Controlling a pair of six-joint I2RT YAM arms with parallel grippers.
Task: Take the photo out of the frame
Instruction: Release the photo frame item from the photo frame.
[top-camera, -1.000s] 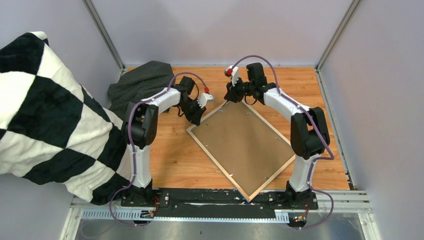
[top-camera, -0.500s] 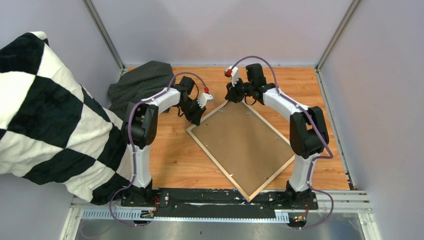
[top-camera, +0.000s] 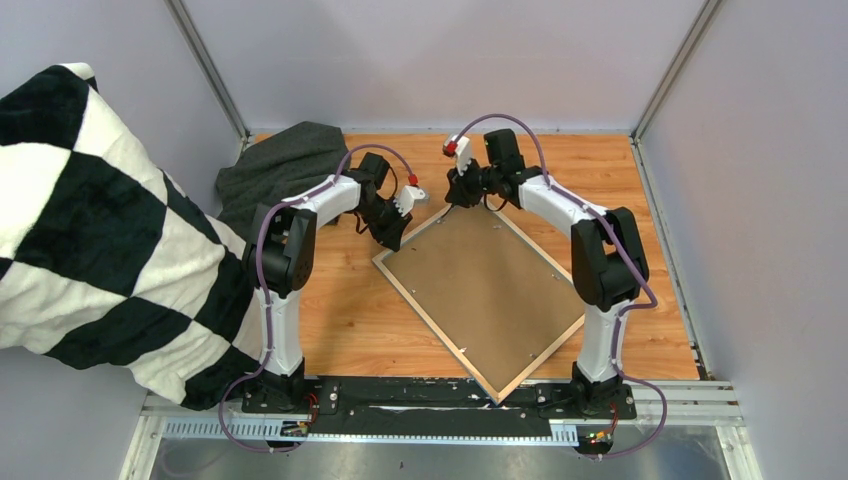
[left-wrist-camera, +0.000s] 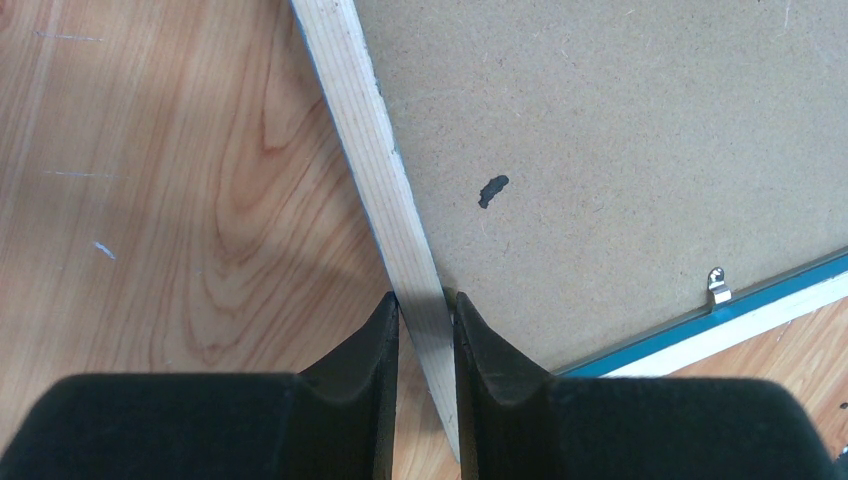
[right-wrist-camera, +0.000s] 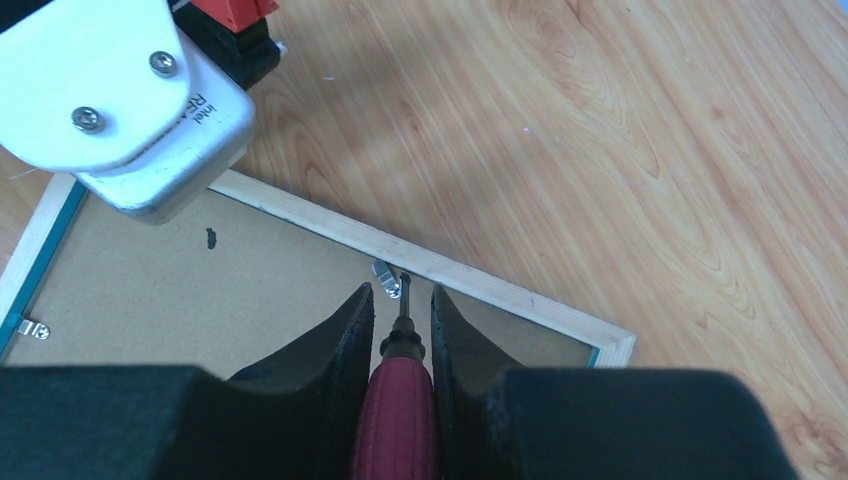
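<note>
1. We count two arms, each reaching to the far end of one frame (top-camera: 436, 330), which lies face down on the wooden table (top-camera: 340, 320), turned like a diamond, near the middle.
2. One brown backing board (top-camera: 480, 285) fills the frame and faces up. The photo is not visible in any view.
3. The left gripper (left-wrist-camera: 425, 300) is clamped on the frame's pale wood rail near its left corner, one finger on the outer side and one on the board side, both touching the wood.
4. The right gripper (right-wrist-camera: 402, 295) is closed around one screwdriver (right-wrist-camera: 398, 400) with a dark red handle. Its tip points down at a metal tab on the frame's far-left rail.
5. In the right wrist view we count two small metal tabs (right-wrist-camera: 386, 277) on the board's edges. The screwdriver tip sits just beside the nearer one. The left wrist view shows one tab.
6. We see one small dark mark (left-wrist-camera: 493, 190) on the board.
7. Two cloths lie to the left: one dark grey cloth (top-camera: 280, 165) at the table's far left corner, and one black-and-white checked blanket (top-camera: 90, 230) beyond the table's left edge.
</note>
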